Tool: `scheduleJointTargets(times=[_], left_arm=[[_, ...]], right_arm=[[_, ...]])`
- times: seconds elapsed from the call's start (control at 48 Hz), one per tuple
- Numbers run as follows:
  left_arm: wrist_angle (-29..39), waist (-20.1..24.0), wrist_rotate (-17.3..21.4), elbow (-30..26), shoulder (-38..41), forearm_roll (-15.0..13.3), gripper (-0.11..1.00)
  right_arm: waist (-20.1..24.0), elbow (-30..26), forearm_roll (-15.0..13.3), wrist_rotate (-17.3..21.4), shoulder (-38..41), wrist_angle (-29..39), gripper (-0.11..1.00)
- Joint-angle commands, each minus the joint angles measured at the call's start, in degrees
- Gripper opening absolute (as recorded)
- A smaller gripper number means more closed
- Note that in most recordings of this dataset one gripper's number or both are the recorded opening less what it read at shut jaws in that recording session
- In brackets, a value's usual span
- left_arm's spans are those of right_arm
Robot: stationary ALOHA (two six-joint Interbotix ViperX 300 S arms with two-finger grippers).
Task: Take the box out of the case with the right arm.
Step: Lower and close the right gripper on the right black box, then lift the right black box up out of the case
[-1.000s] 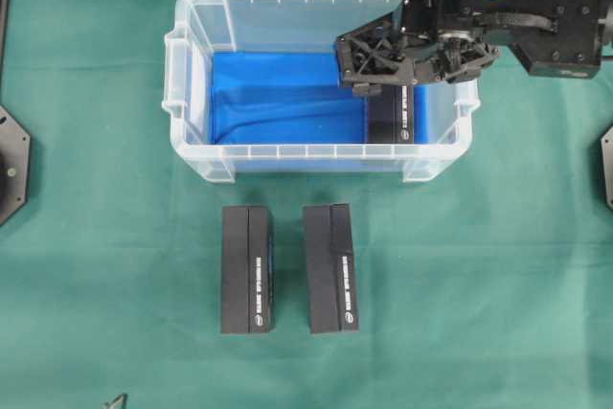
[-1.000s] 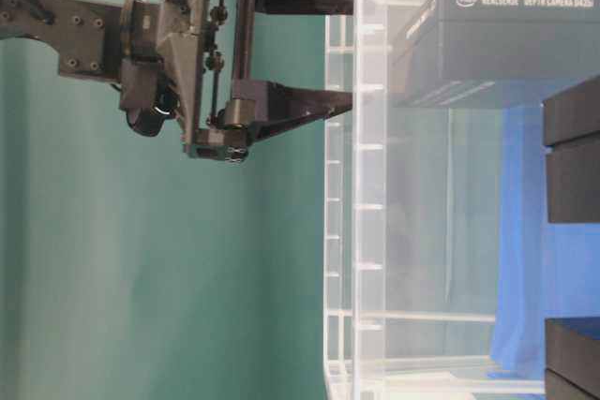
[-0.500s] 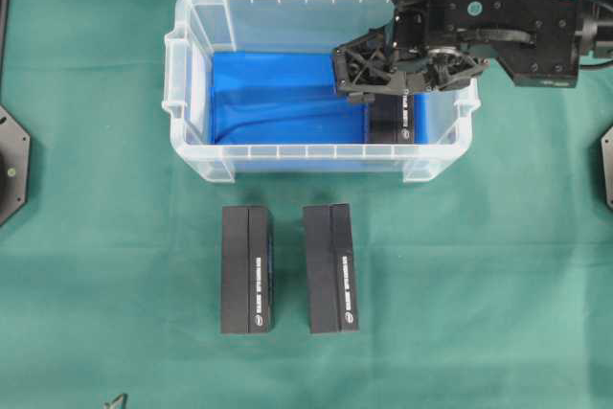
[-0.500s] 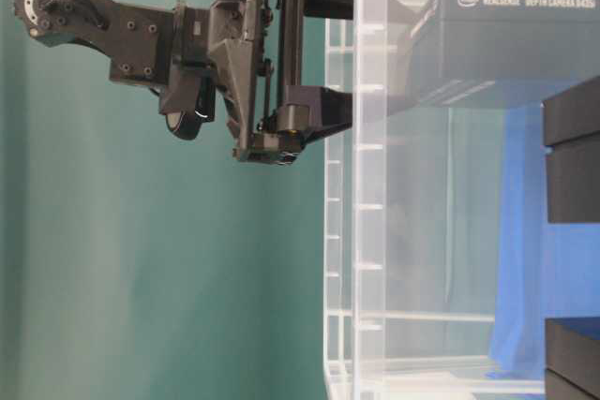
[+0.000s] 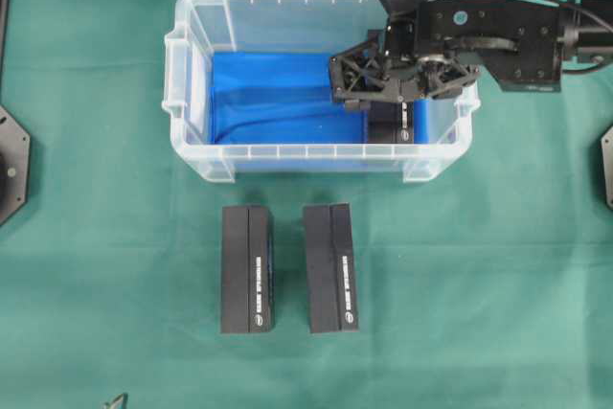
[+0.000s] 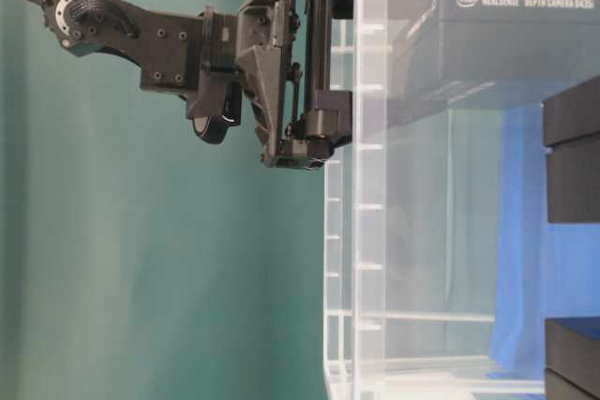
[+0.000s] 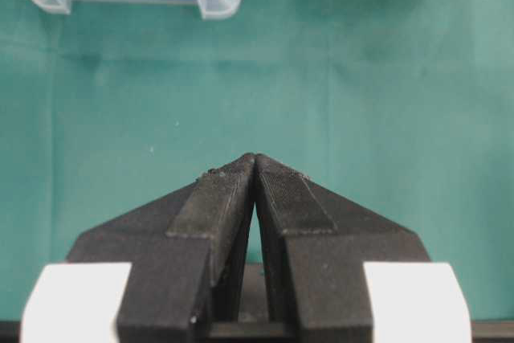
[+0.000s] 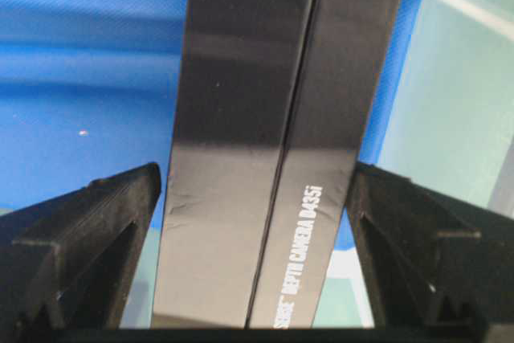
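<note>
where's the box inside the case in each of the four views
overhead: box at the case's right end, partly under the right gripper
table-level: upper right, behind the clear wall
left wrist: not discernible
right wrist: centre, between the open fingers
shared landmark: blue sheet

The case [image 5: 192, 83] is the landmark. A box [image 5: 391, 124] lies inside it, at its right end, close to the near wall. The right gripper [image 5: 395, 79] reaches down into the case over this box, one finger on each side of it. Two other boxes [image 5: 247, 268] [image 5: 330, 267] lie side by side on the table [image 5: 498, 284], in front of the case.
</note>
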Motion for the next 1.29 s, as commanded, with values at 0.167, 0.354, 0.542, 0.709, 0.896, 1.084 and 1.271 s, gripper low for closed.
scheduleJointTargets(times=[0.167, 0.354, 0.542, 0.709, 0.896, 1.084, 1.271], left_arm=[[-0.44, 0.09, 0.09, -0.88, 0.79, 0.18, 0.02], [-0.44, 0.18, 0.09, -0.88, 0.79, 0.18, 0.02], [-0.44, 0.18, 0.09, -0.88, 0.88, 0.18, 0.02], [-0.35, 0.18, 0.09, -0.88, 0.79, 0.18, 0.02], [-0.18, 0.09, 0.09, -0.88, 0.79, 0.18, 0.02], [-0.18, 0.18, 0.09, -0.88, 0.79, 0.18, 0.02], [-0.18, 0.18, 0.09, -0.88, 0.88, 0.18, 0.02]], right_arm=[[-0.62, -0.53, 0.97, 1.05, 0.35, -0.44, 0.89], [-0.7, -0.53, 1.23, 1.93, 0.44, -0.26, 0.88], [-0.7, -0.62, 1.32, 3.34, 0.44, -0.18, 0.67], [-0.7, -0.79, 1.32, 3.78, 0.53, -0.53, 0.65], [-0.62, -0.88, 1.32, 3.78, 0.62, -0.35, 0.65], [-0.62, -0.97, 1.23, 3.78, 0.53, -0.26, 0.65], [-0.44, -1.58, 1.23, 3.78, 0.44, 0.26, 0.65]])
